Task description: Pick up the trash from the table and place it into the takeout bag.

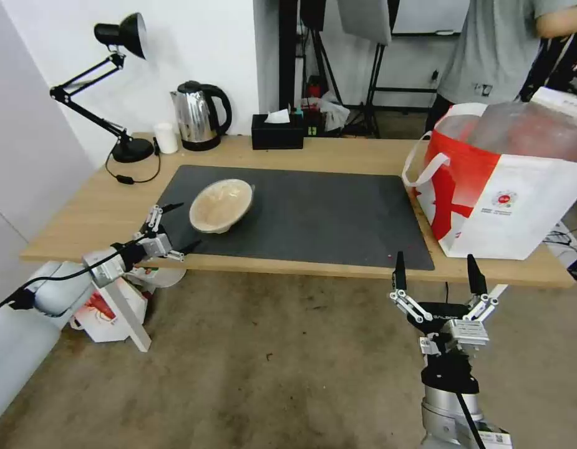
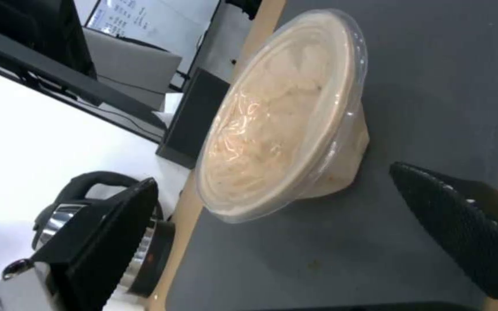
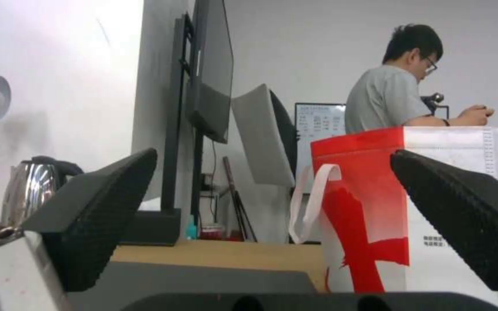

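Note:
A shallow beige bowl [image 1: 221, 204] with a clear lid, the trash in view, sits on the dark grey mat [image 1: 313, 218] toward its left end, tilted. My left gripper [image 1: 181, 227] is open just left of it at the table's front edge, the bowl's near rim still beyond its fingertips and not touching them. In the left wrist view the bowl [image 2: 281, 116] lies ahead of the open left gripper [image 2: 272, 216]. The red-and-white takeout bag [image 1: 506, 187] stands open at the table's right end. My right gripper [image 1: 436, 274] is open in front of the table's front edge, higher than the table top, near the bag [image 3: 410, 203].
At the back of the light-wood table [image 1: 338, 153] stand a black desk lamp [image 1: 113, 81], a small white cup [image 1: 166, 137], a steel kettle [image 1: 199, 115] and a black tissue box [image 1: 277, 131]. A smaller red-and-white bag [image 1: 107, 312] lies on the floor under the left end.

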Motion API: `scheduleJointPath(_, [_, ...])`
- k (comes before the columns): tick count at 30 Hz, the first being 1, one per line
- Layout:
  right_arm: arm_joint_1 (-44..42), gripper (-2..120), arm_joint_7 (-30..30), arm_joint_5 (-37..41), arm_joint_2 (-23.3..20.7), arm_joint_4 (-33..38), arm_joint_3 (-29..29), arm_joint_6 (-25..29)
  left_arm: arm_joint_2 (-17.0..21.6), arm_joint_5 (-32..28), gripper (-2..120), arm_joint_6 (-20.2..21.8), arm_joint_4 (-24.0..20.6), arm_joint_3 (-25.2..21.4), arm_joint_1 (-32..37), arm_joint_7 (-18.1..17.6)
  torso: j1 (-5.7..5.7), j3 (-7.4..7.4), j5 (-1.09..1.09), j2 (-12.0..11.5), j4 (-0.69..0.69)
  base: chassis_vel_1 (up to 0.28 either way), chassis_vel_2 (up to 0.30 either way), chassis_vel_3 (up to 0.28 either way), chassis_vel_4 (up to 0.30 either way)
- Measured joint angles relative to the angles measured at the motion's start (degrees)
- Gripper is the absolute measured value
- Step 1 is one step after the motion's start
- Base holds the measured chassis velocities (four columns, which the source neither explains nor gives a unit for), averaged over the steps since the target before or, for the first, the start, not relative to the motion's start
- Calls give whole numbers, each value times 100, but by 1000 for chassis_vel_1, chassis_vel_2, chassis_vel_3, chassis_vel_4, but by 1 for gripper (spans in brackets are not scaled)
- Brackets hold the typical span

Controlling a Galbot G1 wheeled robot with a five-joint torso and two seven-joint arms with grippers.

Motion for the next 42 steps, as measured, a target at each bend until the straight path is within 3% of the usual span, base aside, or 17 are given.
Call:
scheduleJointPath(12, [0, 100, 0, 0, 0, 0, 0, 0, -163, 190, 100, -29, 312, 443, -428, 38, 0, 0, 0, 0, 0, 0, 0, 0, 0])
scheduleJointPath(24, [0, 100, 0, 0, 0, 0, 0, 0, -272, 238, 100, -95, 508, 581, -635, 153, -2, 0, 3, 2, 2, 0, 0, 0, 0])
scheduleJointPath(42, [0, 100, 0, 0, 0, 0, 0, 0, -284, 264, 33, -67, 584, 631, -737, 323, 0, 1, -1, -1, 0, 0, 0, 0, 0])
